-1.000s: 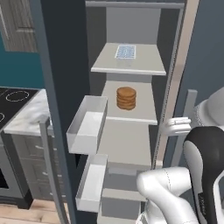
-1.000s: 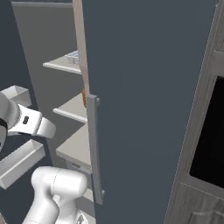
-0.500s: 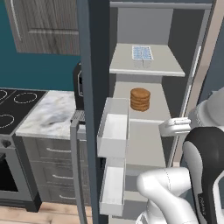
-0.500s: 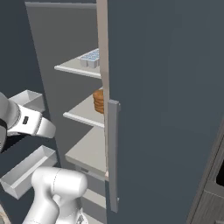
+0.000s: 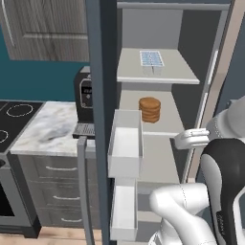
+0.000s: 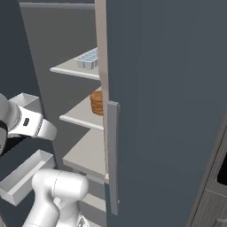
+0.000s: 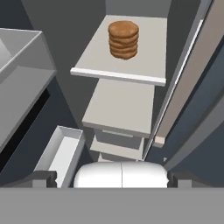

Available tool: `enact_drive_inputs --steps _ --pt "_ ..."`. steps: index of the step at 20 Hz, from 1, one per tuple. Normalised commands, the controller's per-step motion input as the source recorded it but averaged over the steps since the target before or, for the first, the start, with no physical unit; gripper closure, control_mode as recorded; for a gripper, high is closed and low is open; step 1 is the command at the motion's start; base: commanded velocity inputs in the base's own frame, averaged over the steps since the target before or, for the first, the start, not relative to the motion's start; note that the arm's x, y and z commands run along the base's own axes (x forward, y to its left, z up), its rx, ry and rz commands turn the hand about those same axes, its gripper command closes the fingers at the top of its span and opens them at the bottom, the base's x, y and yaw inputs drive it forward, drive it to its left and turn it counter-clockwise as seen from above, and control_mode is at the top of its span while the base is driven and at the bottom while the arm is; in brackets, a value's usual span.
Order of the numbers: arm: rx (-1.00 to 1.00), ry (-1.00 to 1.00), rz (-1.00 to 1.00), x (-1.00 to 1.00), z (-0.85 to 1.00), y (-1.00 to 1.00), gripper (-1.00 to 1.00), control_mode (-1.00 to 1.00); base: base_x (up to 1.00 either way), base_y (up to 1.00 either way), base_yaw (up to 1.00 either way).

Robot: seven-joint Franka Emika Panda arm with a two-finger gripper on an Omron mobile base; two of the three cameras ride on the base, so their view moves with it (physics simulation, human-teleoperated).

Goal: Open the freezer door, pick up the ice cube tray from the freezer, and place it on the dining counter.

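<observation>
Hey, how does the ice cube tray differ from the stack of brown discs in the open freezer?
The ice cube tray is flat, rectangular and pale blue-white with a grid of cells; the stack of brown discs is round, brown and piled taller. The tray lies on the upper shelf, the discs on the shelf below. Both sit untouched inside the freezer.

Over the last second the base has shifted, so both base views have slid sideways. The freezer door (image 5: 103,95) now stands nearer mid-picture in the left view, uncovering the coffee machine (image 5: 85,100) and marble tabletop (image 5: 48,129) behind it. The right view now shows the tray (image 6: 87,58) and discs (image 6: 97,102).
</observation>
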Motion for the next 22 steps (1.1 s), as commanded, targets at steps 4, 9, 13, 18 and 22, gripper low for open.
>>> enact_drive_inputs --steps 4,9,13,18,22 --pt "0.0 0.0 0.0 0.0 0.0 0.0 -1.0 1.0 0.37 0.0 -0.12" --pt "0.0 0.0 0.0 0.0 0.0 0.0 -1.0 -1.0 0.0 0.0 0.0" --pt "0.0 0.0 0.0 0.0 0.0 0.0 -1.0 -1.0 0.0 0.0 0.0" --pt "0.0 0.0 -0.02 0.0 0.04 0.0 -1.0 -1.0 0.0 0.0 0.0" --pt "0.07 0.0 -0.11 0.0 0.22 0.0 -1.0 -1.0 0.0 0.0 0.0"
